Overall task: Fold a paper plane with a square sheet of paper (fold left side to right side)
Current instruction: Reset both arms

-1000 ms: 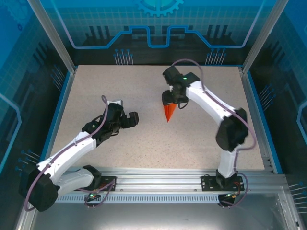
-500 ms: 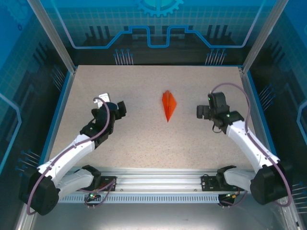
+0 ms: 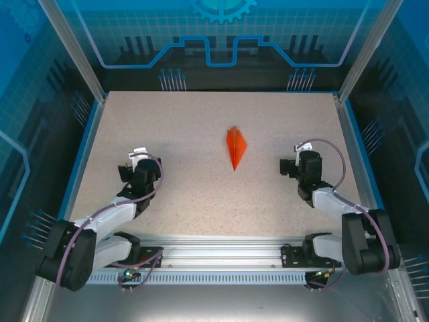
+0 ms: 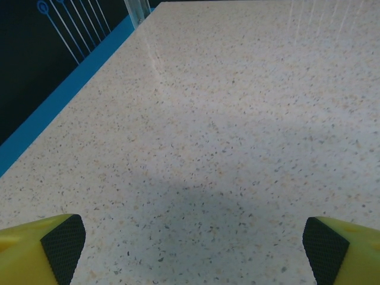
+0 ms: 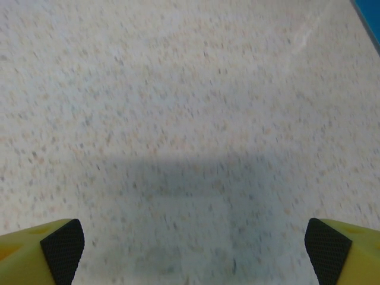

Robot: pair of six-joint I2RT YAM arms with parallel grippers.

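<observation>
Slim orange-red paper plane (image 3: 235, 148), apparently centre-creased, tip nearward; left gripper (image 4: 193, 246) and right gripper (image 5: 195, 246) spread wide, empty

The fingers (image 4: 35, 255) of the left pincer (image 4: 193, 243) are cut off by the lower edge of its wrist view; the right pincer (image 5: 194, 243) is cropped likewise, and the table (image 5: 178, 89) beneath it is blurred. From above, the centre crease of the paper plane (image 3: 235, 147) can be made out.

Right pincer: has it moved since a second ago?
Yes. The right pincer left the paper plane, swinging right toward the table edge and nearer the front rail.
</observation>
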